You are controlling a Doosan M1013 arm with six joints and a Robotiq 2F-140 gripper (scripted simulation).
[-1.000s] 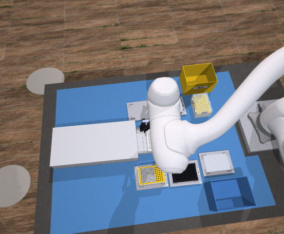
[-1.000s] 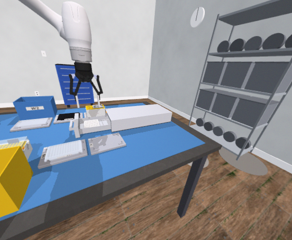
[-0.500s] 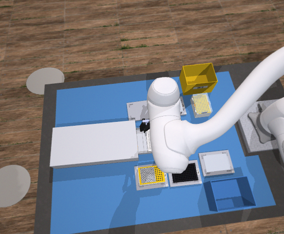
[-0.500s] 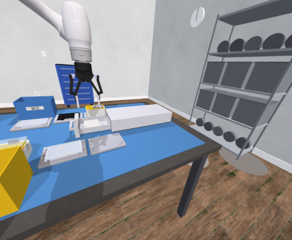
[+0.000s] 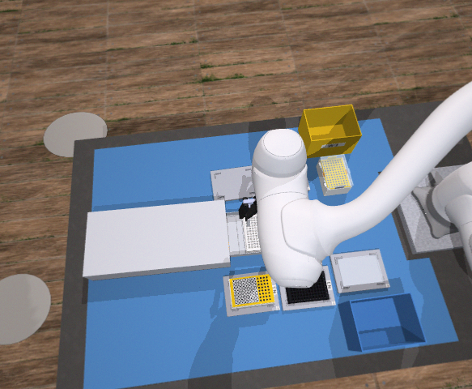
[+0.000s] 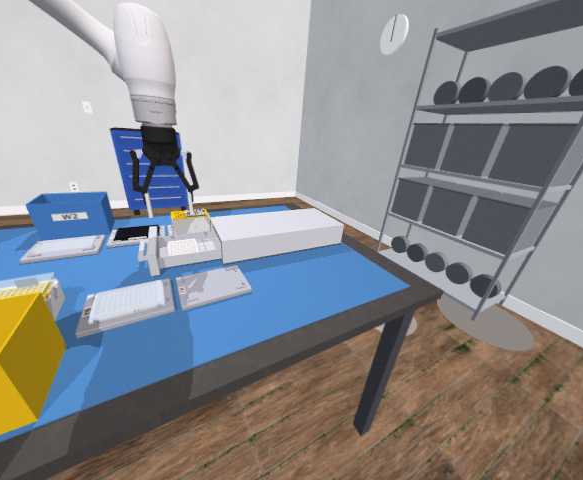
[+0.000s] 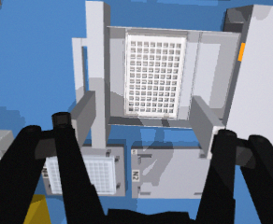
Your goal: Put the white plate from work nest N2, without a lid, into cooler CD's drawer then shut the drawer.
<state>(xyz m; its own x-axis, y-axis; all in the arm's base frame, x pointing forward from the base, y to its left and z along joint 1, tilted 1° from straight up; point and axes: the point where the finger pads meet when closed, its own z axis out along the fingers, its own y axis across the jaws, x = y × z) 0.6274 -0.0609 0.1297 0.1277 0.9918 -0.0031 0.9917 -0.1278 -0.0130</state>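
Surface (image 6: 301,289) with a blue mat stands on wood floor, a shelf (image 6: 493,105) by the grey wall. End effector (image 6: 166,204) hangs released, grasping nothing, above the plate (image 7: 155,75) lying in the open drawer (image 7: 207,70).

A dark-framed table (image 6: 384,356) with a blue mat (image 6: 291,284) stands on a wood-plank floor (image 6: 436,413) between a white wall and a grey wall bearing a round clock (image 6: 393,34), beside a tilted metal shelf rack (image 6: 518,105).
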